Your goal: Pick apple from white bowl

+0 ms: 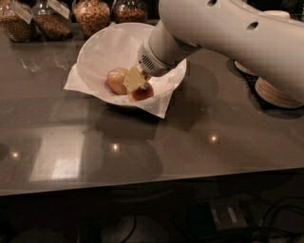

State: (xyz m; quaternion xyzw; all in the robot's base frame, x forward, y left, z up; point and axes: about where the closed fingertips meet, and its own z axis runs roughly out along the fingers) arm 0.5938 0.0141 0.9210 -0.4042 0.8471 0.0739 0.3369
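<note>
The white bowl [102,50] stands at the back left of the dark table, lined with a crumpled white paper sheet whose corners hang over the rim. Two round fruits lie in it: a pale yellowish one [115,80] on the left and a reddish apple [142,92] on the right. My gripper [135,81] reaches down into the bowl from the upper right on a thick white arm. Its tan fingers [134,78] sit between the two fruits, right over the reddish apple's left side.
Several glass jars of grains [92,14] line the back edge behind the bowl. A stack of beige disposable bowls [278,92] stands at the right, partly hidden by the arm. The table's front edge [152,182] runs across the lower part of the view.
</note>
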